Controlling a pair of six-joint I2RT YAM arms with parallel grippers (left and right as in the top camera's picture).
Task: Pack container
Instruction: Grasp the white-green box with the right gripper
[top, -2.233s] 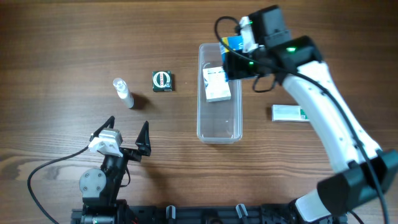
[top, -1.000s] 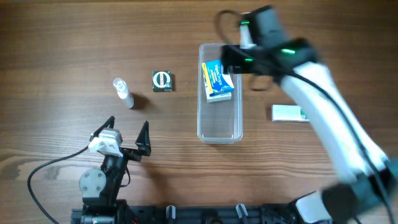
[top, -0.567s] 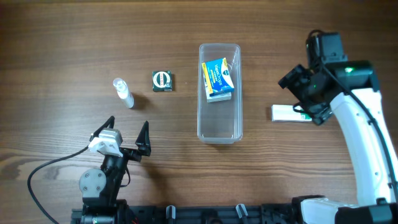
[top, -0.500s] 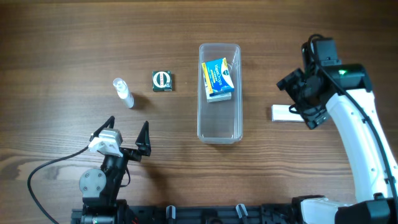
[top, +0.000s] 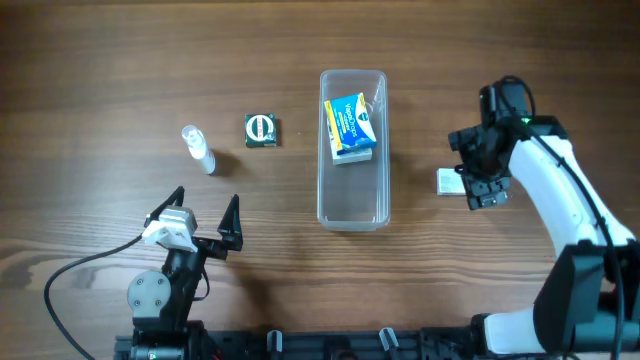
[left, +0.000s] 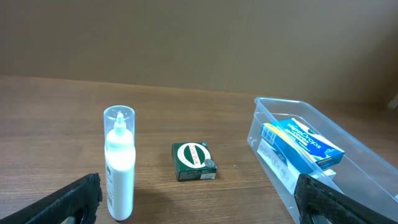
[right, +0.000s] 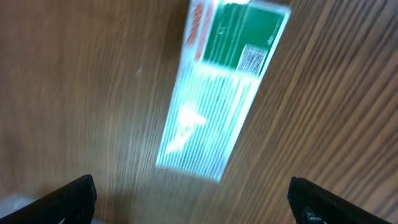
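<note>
The container (top: 352, 198) lies lengthwise, 12 to 6 o'clock, in the middle of the desk (top: 100, 60). A blue-and-yellow box (top: 349, 122) rests in its 12 o'clock half on top of a white one.

The right tool (top: 472, 170) hangs well apart from the container, at its 3 o'clock side, so the container lies at 9 o'clock from that tool. The tool is over a white-and-green box (top: 447, 181) on the bare desk. In the blurred wrist view its fingertips (right: 68, 198) stand wide apart, gripping nothing, with that box (right: 221, 87) ahead of them.

The left tool (top: 205, 215) sits at about 8 o'clock from the container, fingers spread and empty. From there the container (left: 273, 163) is at 2 o'clock. A capped bottle (left: 119, 165) stands at 11 o'clock and a dark green box (left: 194, 161) lies between them.
</note>
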